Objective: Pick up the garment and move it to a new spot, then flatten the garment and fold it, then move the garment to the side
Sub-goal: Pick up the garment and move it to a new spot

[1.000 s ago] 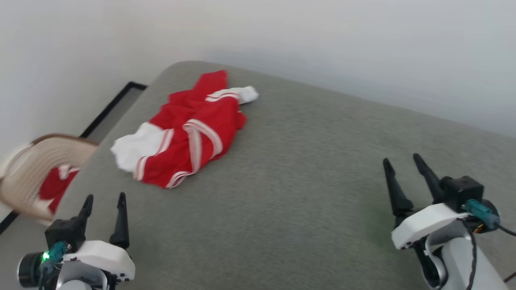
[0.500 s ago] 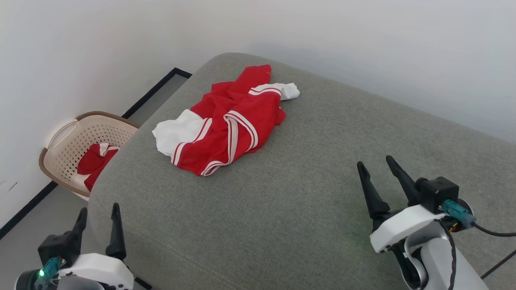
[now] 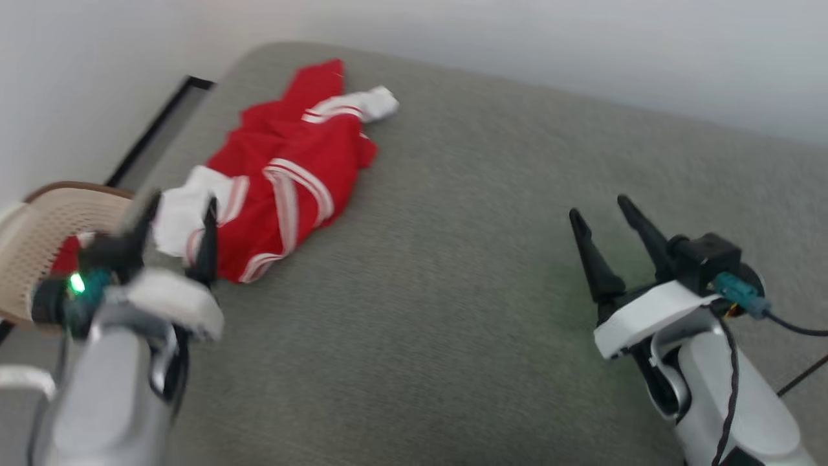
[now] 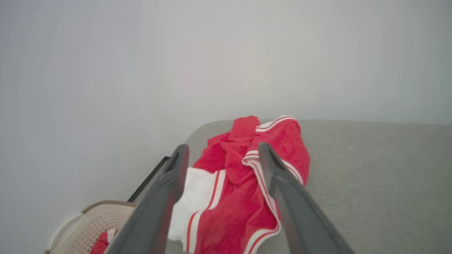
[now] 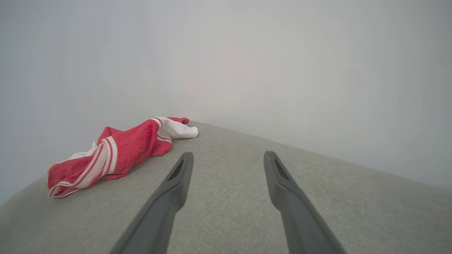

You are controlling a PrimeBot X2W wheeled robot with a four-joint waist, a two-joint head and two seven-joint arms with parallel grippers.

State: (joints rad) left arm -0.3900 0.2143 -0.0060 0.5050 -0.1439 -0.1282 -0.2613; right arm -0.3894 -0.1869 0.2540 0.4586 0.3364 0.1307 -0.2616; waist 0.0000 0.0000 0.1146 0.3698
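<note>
The garment (image 3: pixel 284 175), red with white sleeve ends and white stripe trim, lies crumpled at the far left of the grey cushioned surface (image 3: pixel 453 272). My left gripper (image 3: pixel 181 210) hangs open just short of its near white sleeve, blurred by motion. Through the left wrist view the garment (image 4: pixel 233 190) sits between and beyond the spread fingers (image 4: pixel 169 183), apart from them. My right gripper (image 3: pixel 598 208) stands open over bare cushion at the right, well away from the garment (image 5: pixel 116 151). Nothing is held.
A beige perforated laundry basket (image 3: pixel 39 226) with another red cloth inside stands on the floor off the cushion's left edge. White walls run behind and to the left. Bare cushion stretches between the garment and the right gripper.
The left arm has risen and moved forward toward the garment's near sleeve. The head camera has swung, shifting the whole picture. The right gripper has moved a little, and the garment lies unchanged.
</note>
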